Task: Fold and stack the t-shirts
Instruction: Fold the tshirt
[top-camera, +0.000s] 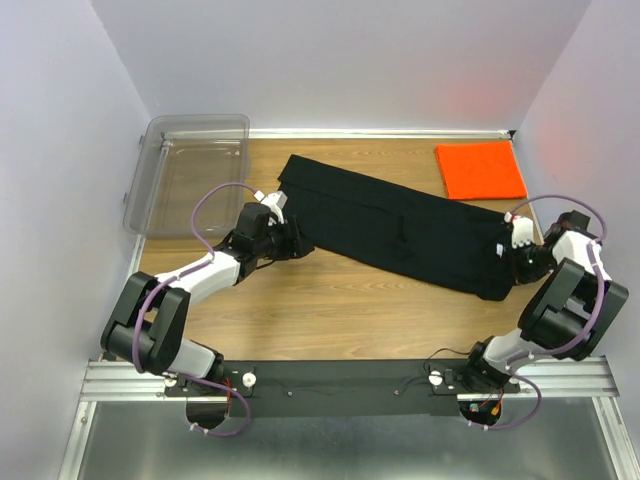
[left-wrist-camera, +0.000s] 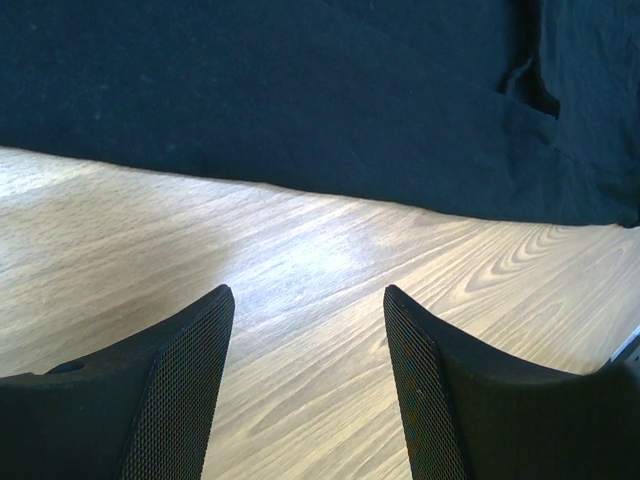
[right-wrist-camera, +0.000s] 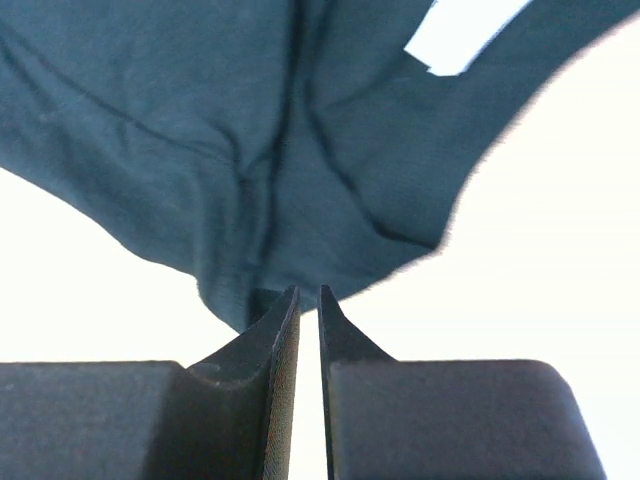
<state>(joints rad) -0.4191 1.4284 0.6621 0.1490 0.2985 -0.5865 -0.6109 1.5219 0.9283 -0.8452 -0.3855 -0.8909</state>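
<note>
We're mid-fold on the black t-shirt (top-camera: 400, 225), which lies as a long band slanting across the table (top-camera: 330, 310). The right gripper (right-wrist-camera: 308, 292) is almost closed just above its right-end hem, and the cloth lies loose below the tips. The left gripper (left-wrist-camera: 305, 295) gapes wide over bare wood just beside the left end, holding nothing. Next, we reckon the left must grab its end. The orange t-shirt (top-camera: 480, 170) sits folded, far right.

Long-folded black t-shirt (top-camera: 400, 225) lies diagonally; orange t-shirt (top-camera: 480, 170) folded square beyond.
</note>
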